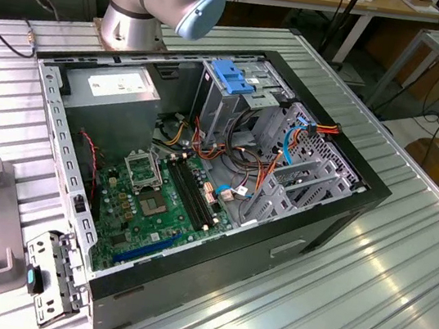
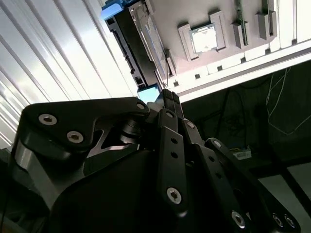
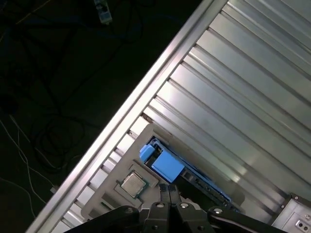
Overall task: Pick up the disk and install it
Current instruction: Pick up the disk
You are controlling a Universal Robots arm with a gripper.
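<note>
Blue-railed disk (image 3: 165, 166) is held on edge in the grey fixture (image 3: 108, 195), beside the chip (image 3: 131, 183). Fingers of the gripper (image 3: 170, 189) are clenched empty close by; unless opened, the disk could be struck and toppled.

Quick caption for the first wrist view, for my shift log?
Closed gripper poised over the blue-railed disk at the grey fixture on the ribbed table.
</note>
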